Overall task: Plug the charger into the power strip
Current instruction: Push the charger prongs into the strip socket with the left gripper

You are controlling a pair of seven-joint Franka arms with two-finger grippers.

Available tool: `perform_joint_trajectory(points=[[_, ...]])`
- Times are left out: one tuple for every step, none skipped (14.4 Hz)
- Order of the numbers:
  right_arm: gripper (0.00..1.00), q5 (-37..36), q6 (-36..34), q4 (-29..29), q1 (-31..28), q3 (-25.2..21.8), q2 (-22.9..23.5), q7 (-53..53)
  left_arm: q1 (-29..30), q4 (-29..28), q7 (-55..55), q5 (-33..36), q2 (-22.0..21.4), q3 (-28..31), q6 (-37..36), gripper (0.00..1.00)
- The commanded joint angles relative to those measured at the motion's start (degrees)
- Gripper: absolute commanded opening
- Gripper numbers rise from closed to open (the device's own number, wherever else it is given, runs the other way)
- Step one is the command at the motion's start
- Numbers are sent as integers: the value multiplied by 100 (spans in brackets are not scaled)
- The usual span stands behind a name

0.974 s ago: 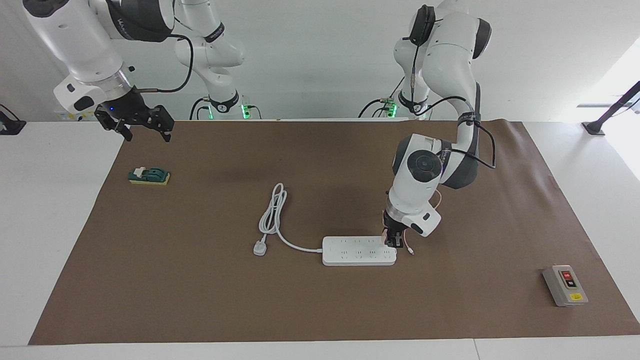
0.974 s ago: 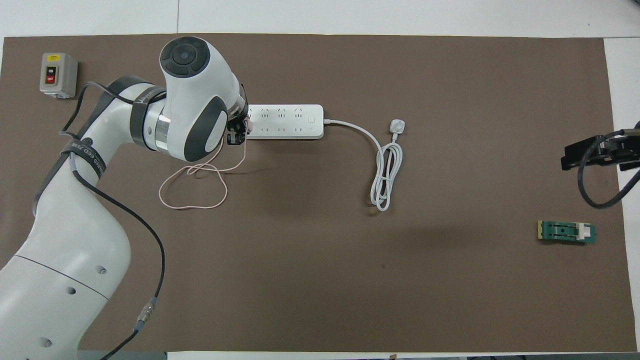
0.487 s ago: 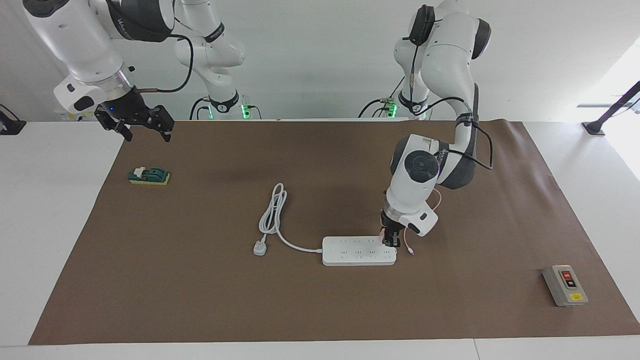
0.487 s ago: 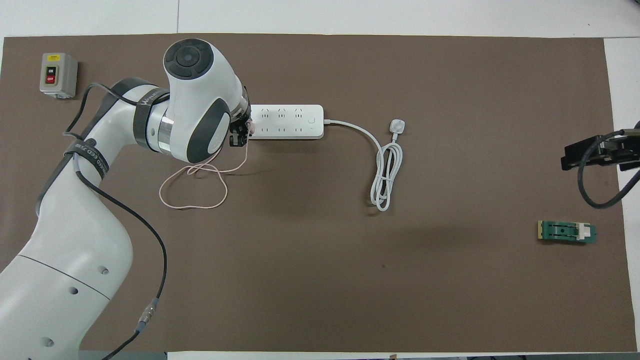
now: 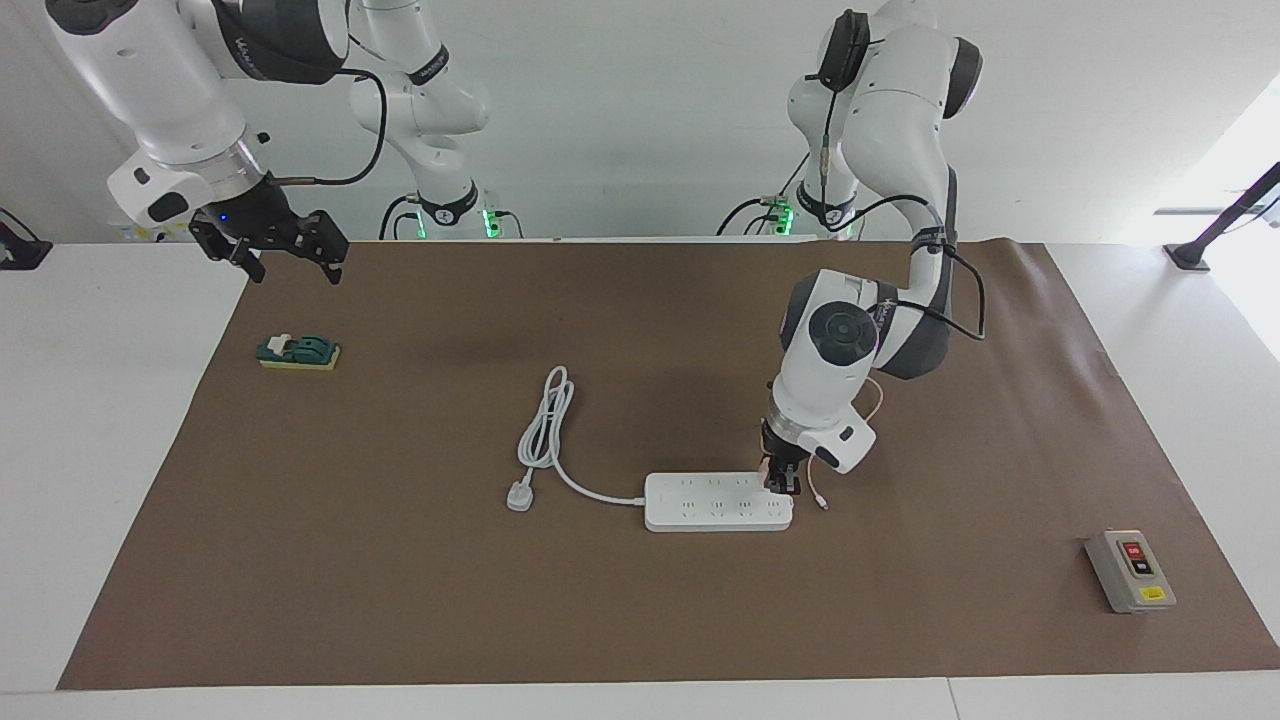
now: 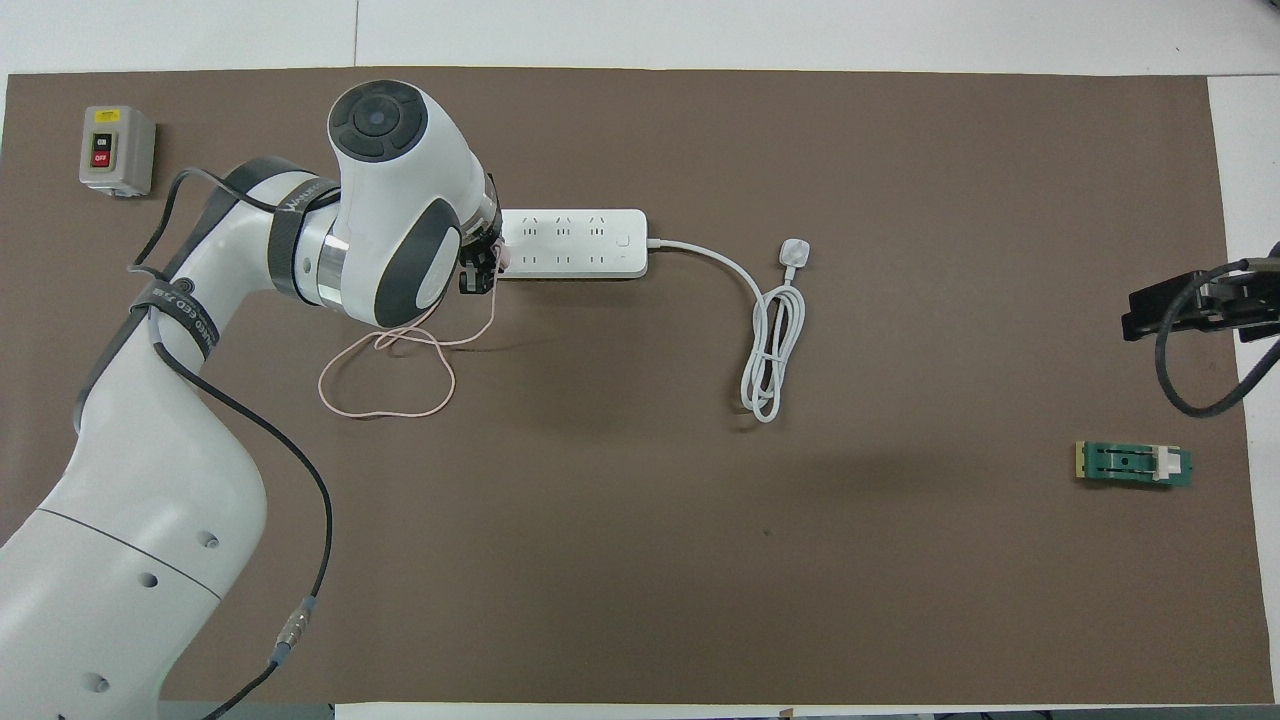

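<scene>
Reaching down at the centre right of the facing view, the left gripper (image 5: 782, 484) stands over the end of the power strip (image 5: 715, 502) toward the left arm's end of the table. Its fingers are drawn narrow around the charger (image 6: 494, 256), of which only a small pink patch shows between them in the overhead view; whether the charger sits in a socket cannot be told. The charger's thin pink cable (image 6: 385, 375) trails from the gripper toward the robots and lies in loose loops on the brown mat (image 5: 400, 600), left of centre in the overhead view. The power strip lies flat near the middle of the mat, its thick white cord (image 5: 545, 430) running toward the right arm's end into a folded bundle, with the white plug (image 5: 518, 496) beside it. The right gripper (image 5: 285, 258) waits in the air at the upper left of the facing view, over the mat's corner, its fingers wide apart and holding nothing. A green block (image 5: 298, 352) sits on the mat below it in the frame. A grey switch box (image 5: 1130, 571) rests at the lower right of the facing view.
</scene>
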Motion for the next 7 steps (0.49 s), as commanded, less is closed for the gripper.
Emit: perform_joint_trajectory(points=[[100,-52,-21,-151,28,-34,-155,-80,-68,-218,17,-115,180,9,357,0],[100,-52,-29,-151,28,-25,-155,-80,-77,-218,26,-106,215,10,384,0],[100,-52,-29,-151,28,-34,-155,-80,-77,-227,26,-106,207,10,375,0],[100,-52,-29,-151,28,-34,-155,-80,-77,-227,26,-106,207,10,366,0],[100,-52,-29,-151,28,-34,-155,-80,-86,-218,26,-98,198,18,366,0],[100,-52,-29,-151,28,-34,-155,-80,-86,-218,26,-97,189,18,358,0],[100,-52,-29,-151,28,-25,-155,-80,-86,-218,26,-89,163,18,358,0]])
